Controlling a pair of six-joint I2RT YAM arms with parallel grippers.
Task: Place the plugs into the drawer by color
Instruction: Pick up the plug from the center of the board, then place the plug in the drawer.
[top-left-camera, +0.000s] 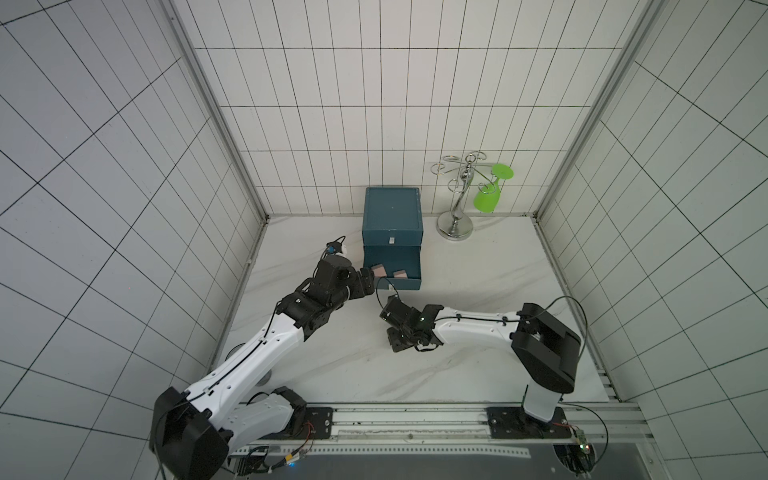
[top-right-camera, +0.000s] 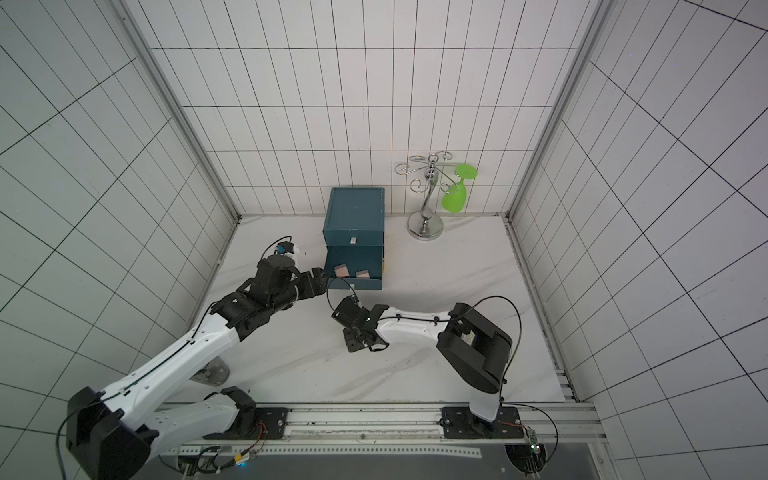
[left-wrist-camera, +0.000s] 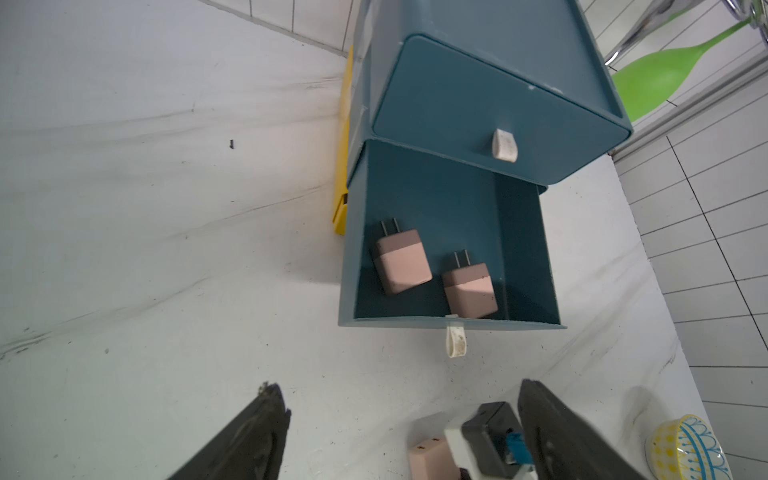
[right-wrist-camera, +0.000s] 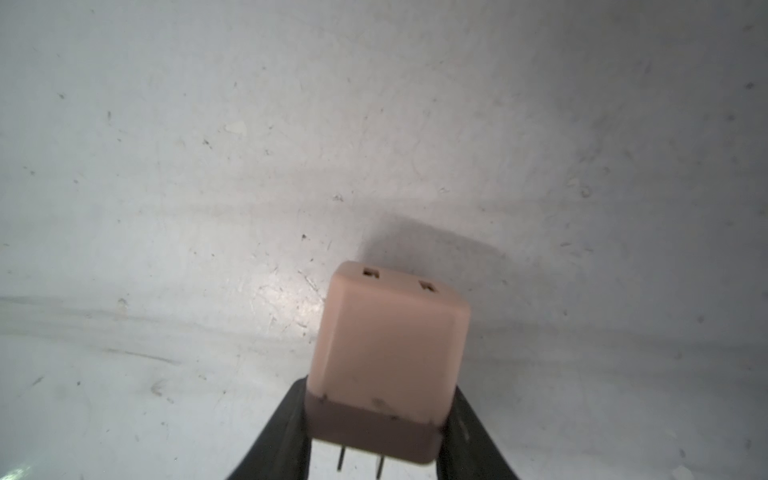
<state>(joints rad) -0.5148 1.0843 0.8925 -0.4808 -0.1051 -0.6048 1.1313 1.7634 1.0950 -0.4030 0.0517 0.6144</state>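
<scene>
The blue cabinet (top-left-camera: 392, 216) stands at the back wall, its upper drawer (left-wrist-camera: 498, 108) shut and its lower drawer (top-left-camera: 405, 284) (left-wrist-camera: 457, 323) pulled out. Two pinkish-tan plugs (left-wrist-camera: 401, 262) (left-wrist-camera: 469, 291) lie on its floor, prongs toward the cabinet. My left gripper (left-wrist-camera: 399, 388) (top-left-camera: 371, 279) is open with nothing in it, at the drawer's front left corner. My right gripper (right-wrist-camera: 380, 399) (top-left-camera: 395, 343) is shut on a third pinkish-tan plug (right-wrist-camera: 390, 345) at its darker prong end, low over the table in front of the drawer. No teal plugs show.
A chrome glass rack (top-left-camera: 457, 199) with a green glass (top-left-camera: 488, 199) hanging on it stands right of the cabinet. A yellow strip (left-wrist-camera: 343, 166) lies along the cabinet's side. A patterned bowl (left-wrist-camera: 685, 449) sits on the table by my right arm.
</scene>
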